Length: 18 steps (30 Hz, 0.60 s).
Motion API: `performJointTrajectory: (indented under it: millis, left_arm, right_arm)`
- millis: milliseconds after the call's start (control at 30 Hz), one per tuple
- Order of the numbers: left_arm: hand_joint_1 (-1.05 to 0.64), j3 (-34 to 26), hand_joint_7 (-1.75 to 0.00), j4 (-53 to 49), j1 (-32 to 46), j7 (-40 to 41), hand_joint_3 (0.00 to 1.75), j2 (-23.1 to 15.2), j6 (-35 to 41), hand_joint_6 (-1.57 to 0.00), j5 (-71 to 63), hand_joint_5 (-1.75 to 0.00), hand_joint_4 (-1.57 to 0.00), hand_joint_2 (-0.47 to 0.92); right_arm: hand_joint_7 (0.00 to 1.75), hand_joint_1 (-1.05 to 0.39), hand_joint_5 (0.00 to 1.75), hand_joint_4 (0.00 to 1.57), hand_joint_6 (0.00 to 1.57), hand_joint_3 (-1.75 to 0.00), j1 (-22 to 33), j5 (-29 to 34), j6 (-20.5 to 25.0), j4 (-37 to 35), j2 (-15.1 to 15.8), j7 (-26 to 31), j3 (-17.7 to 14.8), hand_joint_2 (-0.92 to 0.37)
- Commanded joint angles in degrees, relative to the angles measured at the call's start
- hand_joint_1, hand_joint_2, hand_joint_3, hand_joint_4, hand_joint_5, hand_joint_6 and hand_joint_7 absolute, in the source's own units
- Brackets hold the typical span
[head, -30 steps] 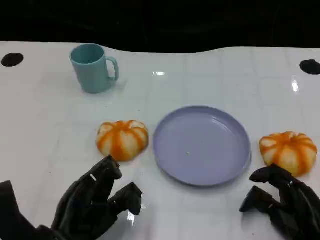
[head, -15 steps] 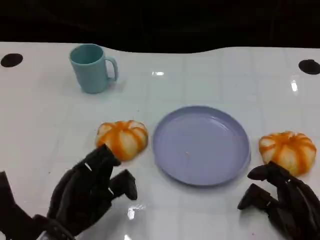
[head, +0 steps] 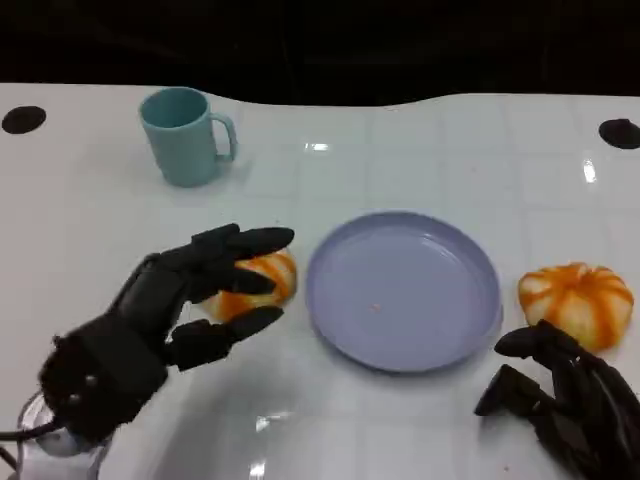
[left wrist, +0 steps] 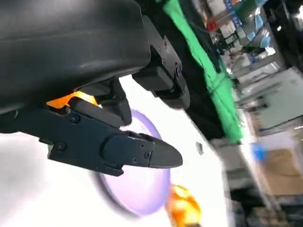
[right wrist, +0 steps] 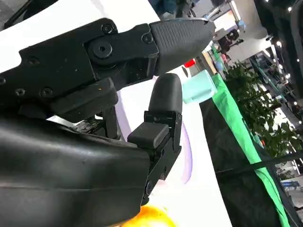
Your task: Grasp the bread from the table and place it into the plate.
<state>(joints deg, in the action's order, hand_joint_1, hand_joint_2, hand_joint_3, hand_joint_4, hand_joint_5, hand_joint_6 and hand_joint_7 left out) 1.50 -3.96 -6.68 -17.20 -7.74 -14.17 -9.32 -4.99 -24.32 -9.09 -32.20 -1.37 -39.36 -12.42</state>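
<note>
Hands first, nearest: right hand [head: 565, 400] low at the table's near edge, fingers loosely curled on nothing, just beside a second orange-and-white bun [head: 576, 303]. Left hand [head: 165, 320] reaches forward, fingers spread above the round orange-and-white striped bread bun [head: 262, 283], not yet closed. Bun sits on the white table [head: 430, 160], just left of the lavender round plate [head: 403, 288]. Likely soft, light; take by its sides, gently. Farther back, teal mug [head: 186, 135].

L hand [head: 165, 305] is covering most of the left bread [head: 262, 281], so contact w/ it is unclear, maybe touching. R hand [head: 565, 395] is getting cut off at the frame corner. Left wrist view's background is blurring out.
</note>
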Motion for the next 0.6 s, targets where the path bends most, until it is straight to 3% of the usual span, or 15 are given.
performJointTrajectory:
  millis: [33, 333, 433, 600]
  left_arm:
    - [-0.49, 3.1, -0.01, 1.9, -2.7, 5.4, 0.03, -5.0, -0.5, -0.45, -12.0, -0.57, -0.24, 0.89]
    - [-0.53, 10.8, 0.0, 4.3, -7.1, 7.2, 0.0, -12.9, 4.3, -0.27, -33.3, -0.39, -0.01, 0.86]
    - [-0.54, 12.5, 0.0, 5.5, -8.0, 5.4, 0.01, -13.8, 7.3, -0.22, -36.2, -0.27, 0.0, 0.87]
    - [-0.51, 15.9, 0.0, 4.3, -10.4, 3.8, 0.0, -14.4, 10.3, -0.22, -40.4, -0.23, 0.0, 0.84]
  right_arm:
    - [1.16, -0.55, 1.55, 0.66, 0.64, -0.21, -0.4, 0.0, 0.7, -0.2, 1.0, 0.4, -0.1, -0.92]
    - [1.17, -0.55, 1.54, 0.67, 0.64, -0.22, 0.0, 0.7, 0.0, 0.5, 0.7, 1.0, 0.3, -0.92]
    - [1.17, -0.54, 1.54, 0.67, 0.63, -0.24, -0.1, 0.3, -0.2, 0.2, 0.7, 0.3, 0.2, -0.92]
    - [1.17, -0.54, 1.54, 0.67, 0.64, -0.24, 0.1, 0.2, 0.2, 0.6, 0.7, 0.5, 0.2, -0.92]
